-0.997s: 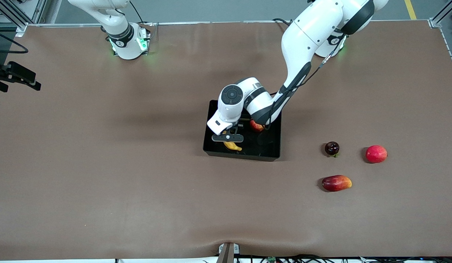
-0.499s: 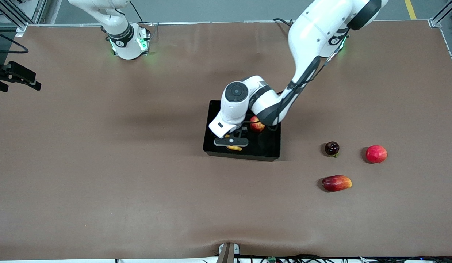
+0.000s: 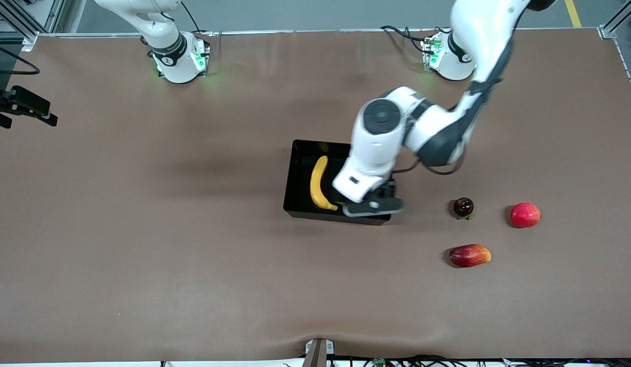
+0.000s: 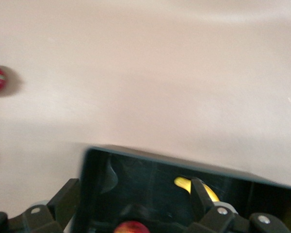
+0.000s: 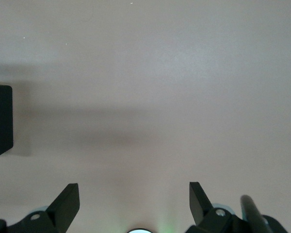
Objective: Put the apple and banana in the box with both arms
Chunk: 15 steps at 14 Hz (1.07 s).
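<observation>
Front cam sits high, looking down across the whole table [image 3: 142, 255] toward both bases. Left wrist cam hangs close over the box [image 4: 94, 167] (shared with front: [image 3: 295, 173]); right wrist cam stares at bare tabletop.

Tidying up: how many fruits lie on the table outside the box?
3: a dark round fruit, a pinkish-red fruit beside it, an elongated red-orange fruit nearer the camera; the left arm may hide more.

Glossy black plastic box [image 3: 297, 176], matt brown cloth-like table cover [image 3: 142, 229], smooth yellow banana [image 3: 318, 184], shiny white arm shells [image 3: 382, 137]
</observation>
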### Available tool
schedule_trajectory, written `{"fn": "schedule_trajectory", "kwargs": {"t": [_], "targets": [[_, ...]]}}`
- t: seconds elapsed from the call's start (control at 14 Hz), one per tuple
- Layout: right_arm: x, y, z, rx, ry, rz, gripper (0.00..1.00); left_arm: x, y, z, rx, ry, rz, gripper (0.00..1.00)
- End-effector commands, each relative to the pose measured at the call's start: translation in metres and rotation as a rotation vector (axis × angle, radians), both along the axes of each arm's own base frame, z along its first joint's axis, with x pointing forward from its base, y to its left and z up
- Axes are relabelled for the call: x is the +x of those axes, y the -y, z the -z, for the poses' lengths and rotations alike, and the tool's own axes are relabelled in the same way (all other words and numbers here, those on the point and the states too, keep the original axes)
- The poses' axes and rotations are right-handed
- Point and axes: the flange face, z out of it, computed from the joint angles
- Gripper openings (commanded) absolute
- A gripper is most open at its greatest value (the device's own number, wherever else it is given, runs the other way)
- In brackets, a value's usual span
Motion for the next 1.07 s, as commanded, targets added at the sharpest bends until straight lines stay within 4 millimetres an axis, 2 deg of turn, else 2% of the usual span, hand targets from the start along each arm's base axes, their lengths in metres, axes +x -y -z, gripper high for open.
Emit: {"fn": "schedule_trajectory", "kwargs": {"t": [0.0, 0.28, 0.5, 0.85, 1.0], "targets": [[-0.001, 0.004, -0.001, -0.009, -0.004, -0.002, 1.0, -0.003, -0.034, -0.038, 0.02, -0.002, -0.046, 1.0], [-0.001, 0.004, -0.001, -0.009, -0.004, -0.003, 1.0, 0.004, -0.085, -0.08, 0.056, -0.011, -0.063, 1.0], [-0.001, 0.004, -0.001, -0.009, -0.005, -0.002, 1.0, 0.01, -0.133, -0.105, 0.069, -0.039, -0.036, 1.0], [-0.002, 0.003, -0.001, -0.009, -0.01, -0.003, 1.0, 0.006, -0.213, -0.152, 0.14, -0.074, 0.058, 1.0], [-0.002, 0.003, -0.001, -0.009, -0.01, -0.004, 1.0, -0.001, -0.226, -0.162, 0.158, -0.094, 0.049, 1.0]]}}
